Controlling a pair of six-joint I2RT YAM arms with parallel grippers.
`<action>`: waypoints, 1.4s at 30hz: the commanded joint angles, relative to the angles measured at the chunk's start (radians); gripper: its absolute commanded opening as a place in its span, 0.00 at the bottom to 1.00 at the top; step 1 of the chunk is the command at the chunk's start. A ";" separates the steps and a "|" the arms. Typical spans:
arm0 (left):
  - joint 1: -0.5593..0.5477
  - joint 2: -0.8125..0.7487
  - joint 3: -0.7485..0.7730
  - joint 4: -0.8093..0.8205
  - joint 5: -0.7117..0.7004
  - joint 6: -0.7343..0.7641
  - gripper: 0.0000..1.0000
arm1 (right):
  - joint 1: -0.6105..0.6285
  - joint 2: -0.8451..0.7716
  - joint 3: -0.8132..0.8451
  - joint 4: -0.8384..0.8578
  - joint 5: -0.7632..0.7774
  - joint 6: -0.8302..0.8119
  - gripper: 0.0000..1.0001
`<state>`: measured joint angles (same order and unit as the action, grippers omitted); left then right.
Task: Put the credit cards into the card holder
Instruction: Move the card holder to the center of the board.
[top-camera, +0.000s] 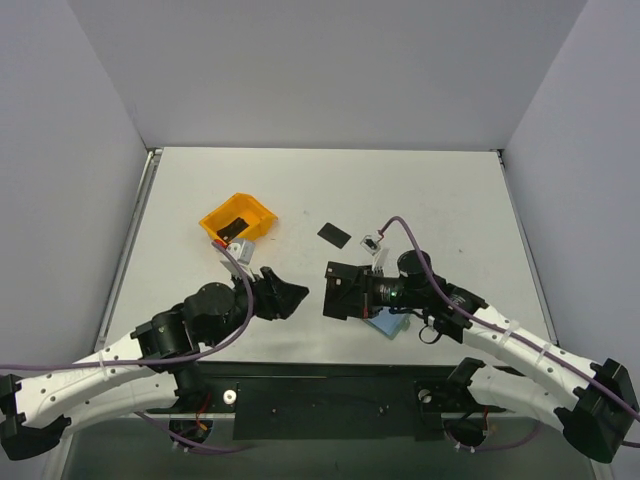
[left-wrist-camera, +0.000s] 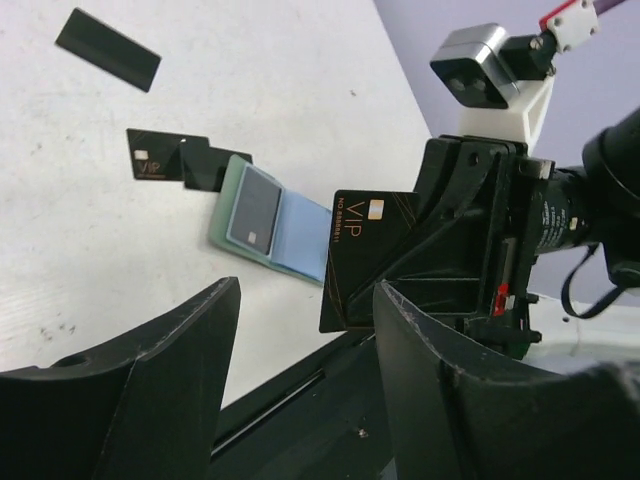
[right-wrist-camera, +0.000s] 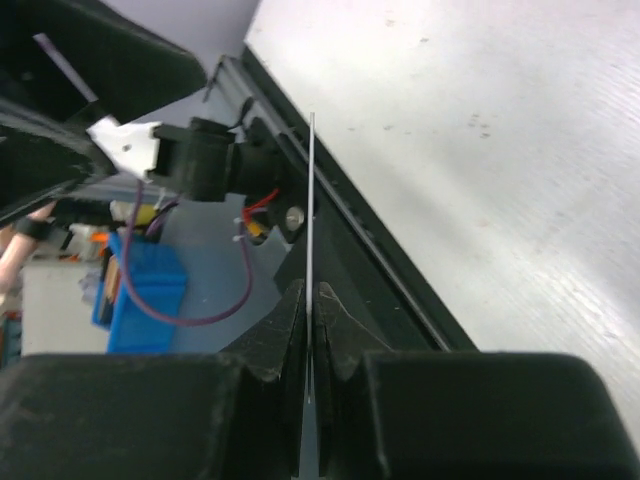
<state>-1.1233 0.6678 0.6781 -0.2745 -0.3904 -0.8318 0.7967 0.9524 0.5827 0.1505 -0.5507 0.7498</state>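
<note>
Card (left-wrist-camera: 362, 255), judged stiff and slick, is pinched edgewise by right fingers (right-wrist-camera: 283, 325) near the card holder (left-wrist-camera: 298, 238); left fingers (left-wrist-camera: 165, 380) are spread.

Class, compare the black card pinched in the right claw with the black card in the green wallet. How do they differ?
The held card is pinched in the right claw and lifted; the wallet card lies flat in the open card holder. The held card shows gold VIP lettering; the wallet card shows no readable lettering. Both are thin, dark rectangles.
</note>
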 joint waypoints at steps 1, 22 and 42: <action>0.010 0.019 0.043 0.103 0.090 0.102 0.66 | -0.030 -0.018 0.039 0.177 -0.271 0.026 0.00; 0.019 0.036 -0.031 0.403 0.332 0.082 0.41 | -0.039 0.006 0.012 0.472 -0.428 0.204 0.00; 0.028 -0.004 -0.095 0.491 0.269 -0.001 0.00 | -0.044 -0.152 -0.058 0.406 -0.061 0.141 0.39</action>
<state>-1.1011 0.6754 0.5850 0.1303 -0.1013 -0.8097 0.7536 0.7700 0.5316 0.4465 -0.6476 0.8692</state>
